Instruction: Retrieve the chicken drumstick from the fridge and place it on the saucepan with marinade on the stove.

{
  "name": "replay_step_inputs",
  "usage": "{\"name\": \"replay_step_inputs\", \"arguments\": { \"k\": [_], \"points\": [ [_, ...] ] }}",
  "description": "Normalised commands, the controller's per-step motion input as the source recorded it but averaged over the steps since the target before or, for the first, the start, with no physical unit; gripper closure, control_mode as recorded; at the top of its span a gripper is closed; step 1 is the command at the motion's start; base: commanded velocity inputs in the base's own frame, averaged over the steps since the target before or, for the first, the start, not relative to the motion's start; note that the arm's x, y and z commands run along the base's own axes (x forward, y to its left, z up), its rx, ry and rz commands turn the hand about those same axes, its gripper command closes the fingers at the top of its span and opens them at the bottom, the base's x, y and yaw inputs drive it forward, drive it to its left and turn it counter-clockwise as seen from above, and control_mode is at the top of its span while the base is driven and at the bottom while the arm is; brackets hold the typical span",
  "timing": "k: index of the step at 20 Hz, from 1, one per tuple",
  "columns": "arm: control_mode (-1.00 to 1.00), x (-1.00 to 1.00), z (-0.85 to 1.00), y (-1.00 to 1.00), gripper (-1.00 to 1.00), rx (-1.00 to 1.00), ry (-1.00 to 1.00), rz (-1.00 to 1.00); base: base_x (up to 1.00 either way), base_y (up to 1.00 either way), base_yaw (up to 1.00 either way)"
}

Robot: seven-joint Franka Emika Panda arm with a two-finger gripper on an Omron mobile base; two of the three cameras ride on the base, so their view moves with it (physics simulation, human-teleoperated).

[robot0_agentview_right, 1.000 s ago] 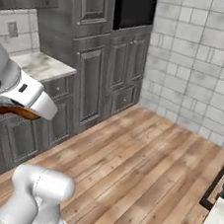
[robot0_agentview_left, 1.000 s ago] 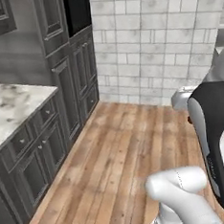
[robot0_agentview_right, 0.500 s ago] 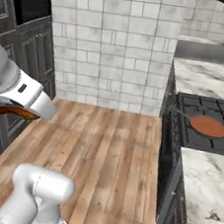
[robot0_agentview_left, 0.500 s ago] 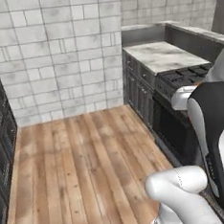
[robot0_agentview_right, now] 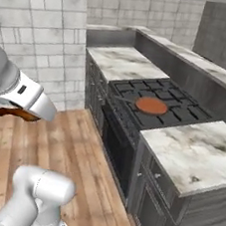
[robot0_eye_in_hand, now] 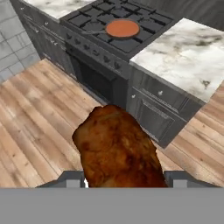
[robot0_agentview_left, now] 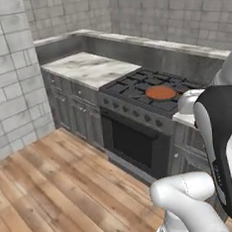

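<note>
My gripper [robot0_eye_in_hand: 124,179] is shut on the chicken drumstick [robot0_eye_in_hand: 116,148], a glossy brown piece that fills the lower middle of the hand view. From the right base camera the drumstick [robot0_agentview_right: 15,114] hangs under the white hand at the left, above the wooden floor. The saucepan with marinade [robot0_agentview_left: 160,92] [robot0_agentview_right: 151,105] [robot0_eye_in_hand: 122,28] sits on a burner of the black stove [robot0_agentview_left: 130,84] [robot0_agentview_right: 185,111] [robot0_eye_in_hand: 144,17], well ahead of the gripper and apart from it. The fridge is out of view.
Marble counters flank the stove: one beyond it [robot0_agentview_left: 86,68] [robot0_agentview_right: 124,61] and one nearer [robot0_agentview_right: 195,150] [robot0_eye_in_hand: 188,52]. Dark grey cabinet fronts and the oven door [robot0_agentview_left: 135,141] face the wooden floor [robot0_agentview_left: 55,193]. A grey brick wall [robot0_agentview_right: 40,26] stands behind.
The whole scene has swung as the base turned: from dark cabinets, past the brick wall, to the stove and counters. The drumstick stays in the gripper.
</note>
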Motion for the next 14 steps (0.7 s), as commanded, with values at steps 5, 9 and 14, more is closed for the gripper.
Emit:
{"name": "replay_step_inputs", "arguments": {
  "k": [5, 9, 14],
  "points": [
    [1.0, 0.0, 0.0, 0.0, 1.0, 0.0, 0.0, 0.0, 0.47, 0.76, -0.73],
    [1.0, 0.0, 0.0, 0.0, 1.0, 0.0, 0.0, 0.0, 0.39, 0.83, -0.7],
    [1.0, 0.0, 0.0, 0.0, 1.0, 0.0, 0.0, 0.0, 0.37, 0.84, -0.69]
  ]
}}
